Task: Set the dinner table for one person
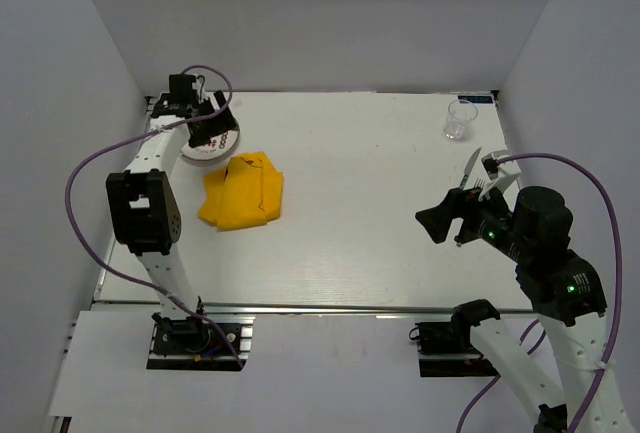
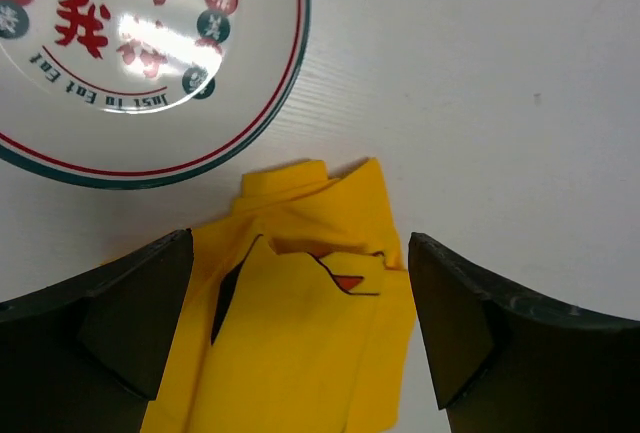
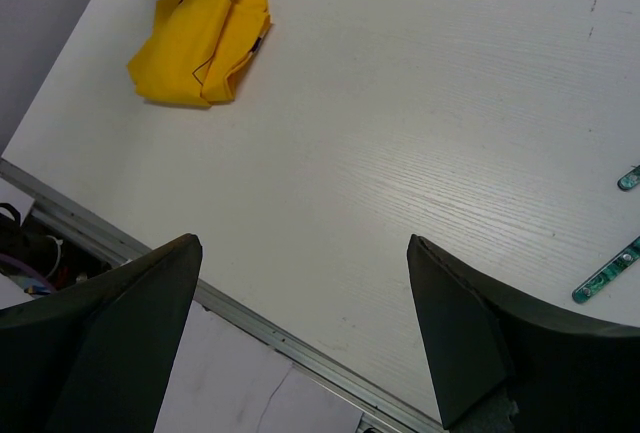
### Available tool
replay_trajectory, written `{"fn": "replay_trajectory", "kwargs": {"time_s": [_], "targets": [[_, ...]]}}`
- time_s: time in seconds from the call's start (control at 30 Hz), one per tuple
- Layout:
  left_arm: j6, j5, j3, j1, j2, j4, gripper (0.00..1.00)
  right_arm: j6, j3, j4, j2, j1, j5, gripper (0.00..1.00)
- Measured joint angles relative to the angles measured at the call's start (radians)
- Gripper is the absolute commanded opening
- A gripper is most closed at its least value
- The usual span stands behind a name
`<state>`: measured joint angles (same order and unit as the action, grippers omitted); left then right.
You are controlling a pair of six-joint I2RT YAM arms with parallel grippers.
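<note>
Two grippers, both released and grasping nothing. Left gripper (image 2: 300, 253): jaws spread wide in the lower part of the left wrist view, hanging over a folded yellow cloth (image 2: 310, 343) whose top edge lies between them. They do not touch the cloth. Just above the cloth, at upper left, lies a round plate (image 2: 150, 53) with a green and red rim and red printed characters, its face bare; cloth and plate look to be almost touching. Right gripper (image 3: 305, 248): jaws equally wide, held over open bench (image 3: 420, 143), with the metal rail (image 3: 250, 325) running diagonally across the lower left. The cloth sits well apart at upper left of that view, and two teal-patterned utensil handles (image 3: 608, 275) lie at the right edge. In the overhead view the white bench fills the centre. A clear glass (image 1: 458, 120) stands upright at its upper right corner, contents not discernible.
</note>
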<state>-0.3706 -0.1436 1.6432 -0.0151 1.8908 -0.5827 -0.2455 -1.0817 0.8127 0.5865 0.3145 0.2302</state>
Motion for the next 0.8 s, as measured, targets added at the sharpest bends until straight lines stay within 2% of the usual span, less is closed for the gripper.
{"fn": "replay_trajectory", "kwargs": {"time_s": [0.13,0.27,0.33,0.37,0.4,0.43,0.5,0.8], "targets": [[0.012,-0.029,-0.004,-0.003,0.126,-0.006,0.95,0.004,0.0,0.003,-0.003,0.0,-0.011,0.89],[0.016,-0.105,-0.079,-0.002,0.165,0.005,0.91,0.01,0.0,0.004,-0.012,0.0,-0.018,0.89],[0.014,-0.137,-0.121,0.002,0.156,0.018,0.75,0.012,0.0,0.004,-0.011,0.0,-0.018,0.89],[0.016,-0.154,-0.131,0.005,0.155,0.023,0.62,0.012,0.0,0.004,-0.011,0.0,-0.018,0.89],[0.014,-0.169,-0.134,0.007,0.155,0.023,0.3,0.013,0.0,0.004,-0.011,0.0,-0.018,0.89],[0.015,-0.187,-0.137,0.009,0.155,0.026,0.18,0.013,0.0,0.004,-0.011,0.0,-0.018,0.89],[0.02,-0.215,-0.14,0.011,0.152,0.037,0.0,0.014,0.0,0.004,-0.011,0.0,-0.018,0.89],[-0.061,-0.397,-0.149,0.034,0.063,0.158,0.0,0.013,0.033,-0.002,-0.011,0.0,-0.018,0.89]]}}
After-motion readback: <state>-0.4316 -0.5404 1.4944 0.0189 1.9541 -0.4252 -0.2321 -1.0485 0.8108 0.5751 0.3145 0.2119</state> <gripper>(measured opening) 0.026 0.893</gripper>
